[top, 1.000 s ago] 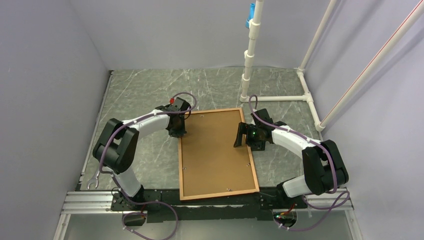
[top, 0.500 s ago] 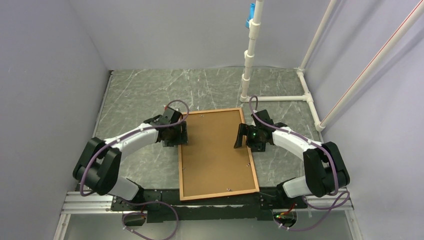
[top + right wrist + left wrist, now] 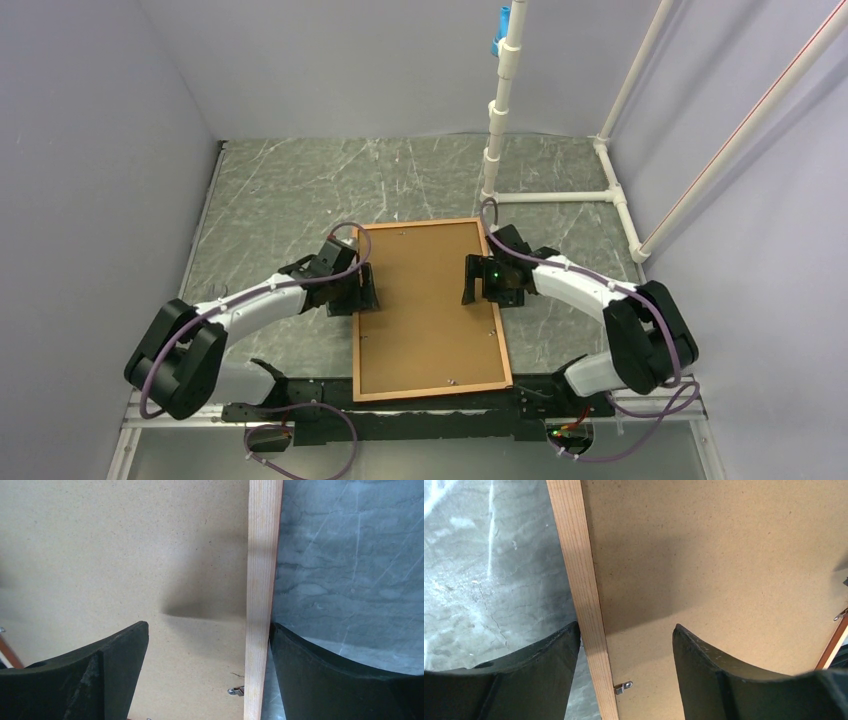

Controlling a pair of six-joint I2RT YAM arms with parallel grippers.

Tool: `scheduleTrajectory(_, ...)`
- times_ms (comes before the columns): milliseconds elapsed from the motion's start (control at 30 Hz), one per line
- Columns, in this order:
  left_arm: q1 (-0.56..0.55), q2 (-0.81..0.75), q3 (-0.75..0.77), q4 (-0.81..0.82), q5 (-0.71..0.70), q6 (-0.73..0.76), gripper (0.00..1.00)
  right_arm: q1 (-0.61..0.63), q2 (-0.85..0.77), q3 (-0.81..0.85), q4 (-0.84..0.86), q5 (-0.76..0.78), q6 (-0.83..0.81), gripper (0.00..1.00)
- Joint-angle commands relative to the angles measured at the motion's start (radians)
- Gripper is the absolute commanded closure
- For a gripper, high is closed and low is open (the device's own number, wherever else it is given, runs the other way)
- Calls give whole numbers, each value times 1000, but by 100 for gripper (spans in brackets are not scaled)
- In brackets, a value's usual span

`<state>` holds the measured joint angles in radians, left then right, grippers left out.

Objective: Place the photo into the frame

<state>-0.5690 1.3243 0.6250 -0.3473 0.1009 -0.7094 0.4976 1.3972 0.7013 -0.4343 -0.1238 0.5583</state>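
wooden frame (image 3: pixel 584 580): one | brown backing board (image 3: pixel 425 310): one | grippers: two, left gripper (image 3: pixel 625 627), right gripper (image 3: pixel 209 625) | metal clips (image 3: pixel 623 686): two in left wrist view | white pipe stand (image 3: pixel 495 150): one | blue clamp (image 3: pixel 497 30): one | marbled table (image 3: pixel 280 190): one

- Left arm (image 3: pixel 250 299): white link shells between bulky black joint housings.
- Right arm (image 3: pixel 575 285): same white-and-black build, a green light (image 3: pixel 492 270) at the wrist's 9 o'clock side.
- Purple cables (image 3: pixel 354 437) loop along both.
- Left gripper (image 3: pixel 625 626): matte black, curved fingers (image 3: pixel 534 680).
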Motion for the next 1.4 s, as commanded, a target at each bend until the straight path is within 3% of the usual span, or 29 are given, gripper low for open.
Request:
scheduleTrajectory(0,-43,-47,-51,26,82,-81,30,50,98,96,13,-39,26,8)
scheduleTrajectory(367,-308,-213,-165,78,-47,-379,32,113,450,574,-97,8,-89,8)
scheduleTrajectory(600,-457,-140,-41,0,-120,-408,29,186,510,736,-170,166,-116,1)
scheduleTrajectory(867,-516,-71,30,-44,-158,-426,27,181,323,642,-275,388,-72,0)
scheduleTrajectory(1067,-544,-56,50,-33,-178,-428,26,145,143,486,-209,350,-67,0)
scheduleTrajectory(1167,-554,-51,70,-64,-184,-433,26,139,127,514,-313,384,-44,0)
scheduleTrajectory(1367,-560,-168,117,-225,-281,-437,26,139,-145,210,-323,256,94,0)
